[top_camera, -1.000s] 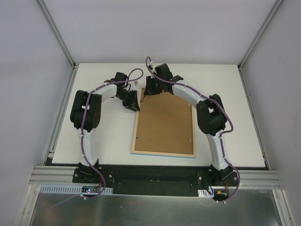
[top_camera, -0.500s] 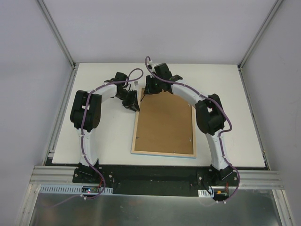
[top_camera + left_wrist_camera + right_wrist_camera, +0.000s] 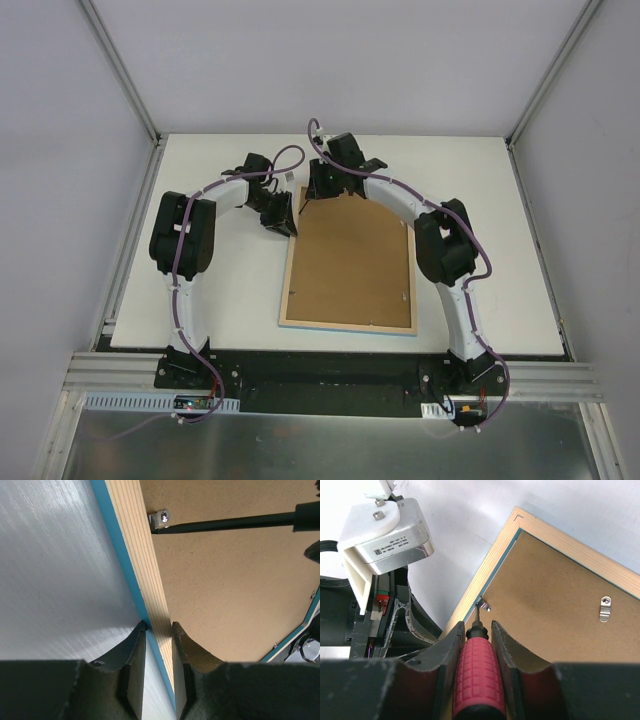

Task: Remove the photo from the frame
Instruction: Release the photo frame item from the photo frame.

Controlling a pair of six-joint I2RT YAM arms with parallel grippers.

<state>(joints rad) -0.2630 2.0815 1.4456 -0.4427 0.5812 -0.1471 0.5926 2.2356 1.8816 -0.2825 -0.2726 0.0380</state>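
Observation:
The frame [image 3: 287, 290] lies face down, its pale wood rim [image 3: 132, 535] and blue edge upward around the brown backing board [image 3: 350, 265]. The photo is hidden beneath the board. My left gripper [image 3: 283, 222] straddles the frame's left rim near the far corner, its jaws [image 3: 159, 625] shut on the rim with one finger on the table side and one over the board. My right gripper [image 3: 478, 624] is shut on a red-handled screwdriver [image 3: 477, 670]. The screwdriver's thin black shaft [image 3: 225, 522] reaches a small metal clip [image 3: 484, 604] at the rim's inner edge.
A second metal clip [image 3: 605, 609] sits on the board by the frame's far rim. The left wrist's white camera housing [image 3: 385, 535] is close beside the right gripper. White tabletop [image 3: 220, 300] surrounds the frame, with grey walls on three sides.

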